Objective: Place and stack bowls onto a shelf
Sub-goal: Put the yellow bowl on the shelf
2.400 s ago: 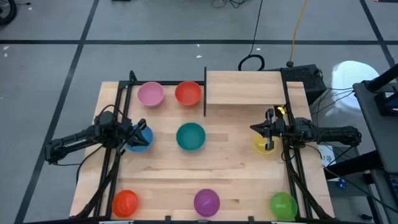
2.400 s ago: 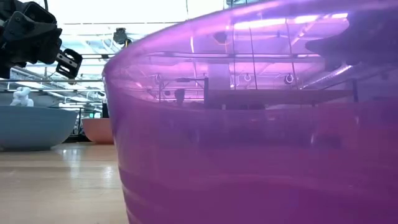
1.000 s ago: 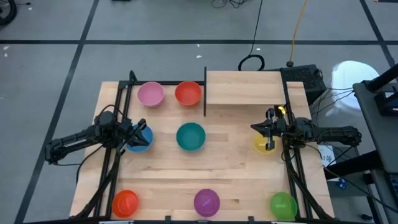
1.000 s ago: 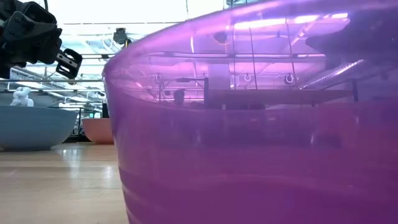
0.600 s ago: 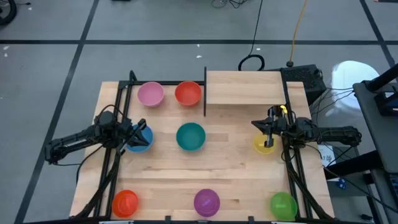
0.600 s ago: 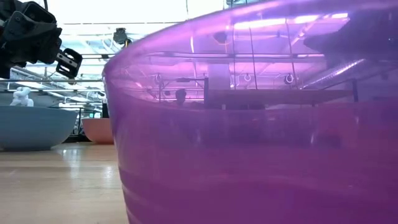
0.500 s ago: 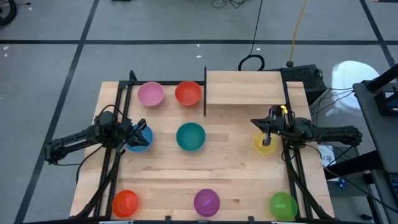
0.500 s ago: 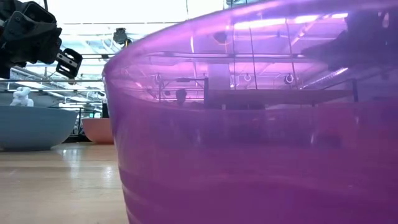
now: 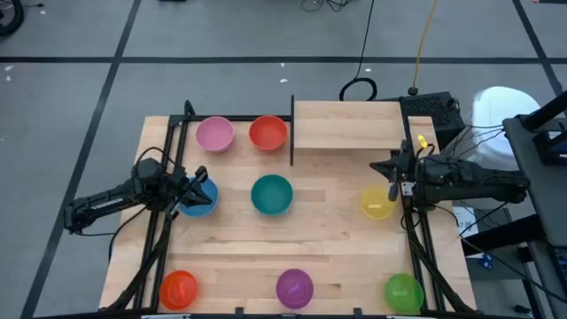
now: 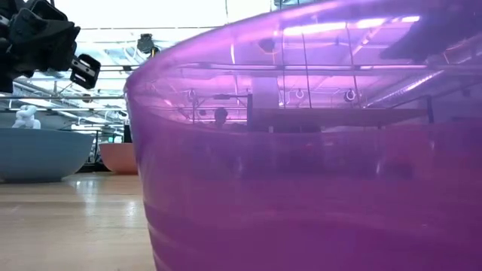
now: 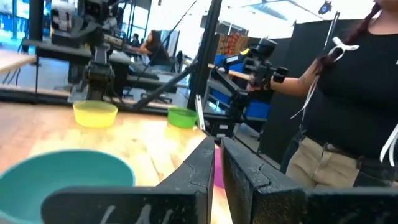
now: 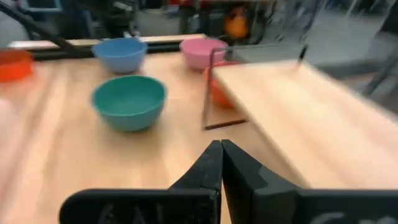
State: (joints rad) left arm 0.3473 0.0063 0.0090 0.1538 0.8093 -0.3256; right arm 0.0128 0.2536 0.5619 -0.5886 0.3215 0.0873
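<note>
The purple bowl point(image 10: 301, 150) fills the low view, hiding most of the surface point(image 9: 328, 239). The right gripper point(image 9: 392, 170), jaws closed and empty, hangs between the yellow bowl point(image 9: 376, 204) and the shelf point(image 9: 350, 124). The left gripper point(image 9: 189, 188), jaws closed, is over the blue bowl point(image 9: 200, 198), partly hiding it.

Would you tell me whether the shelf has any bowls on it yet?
Empty. The high view shows the shelf as bare wood, with the nearest bowls, the red bowl and yellow bowl, on the tabletop.
</note>
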